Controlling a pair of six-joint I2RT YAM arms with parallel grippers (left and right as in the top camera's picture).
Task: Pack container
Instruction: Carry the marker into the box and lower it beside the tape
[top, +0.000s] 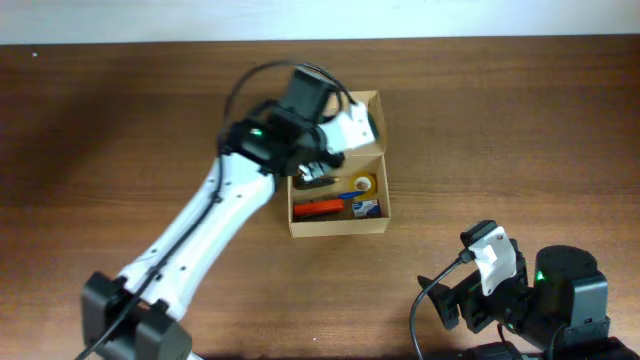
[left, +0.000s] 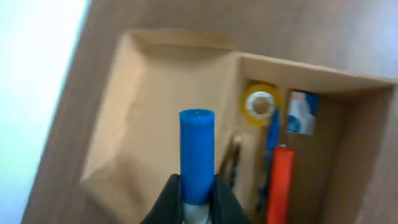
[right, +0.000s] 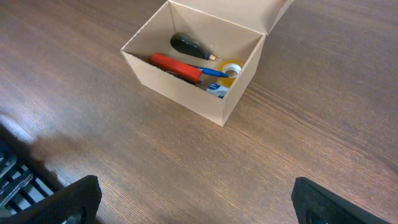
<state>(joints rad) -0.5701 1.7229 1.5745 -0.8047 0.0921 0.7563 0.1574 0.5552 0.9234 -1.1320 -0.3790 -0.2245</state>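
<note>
Left arm (top: 205, 225) stretched forward, left gripper (left: 198, 190) pinched on blue pen (left: 197, 146). Right gripper (right: 198, 202) spread wide; right arm (top: 560, 290) apparently folded back.

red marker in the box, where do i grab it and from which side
Best to take the red marker at mid-barrel, coming straight down from above and closing across its width. It lies flat on the floor of the container, close along one wall, so the walls would likely block any sideways approach.
</note>
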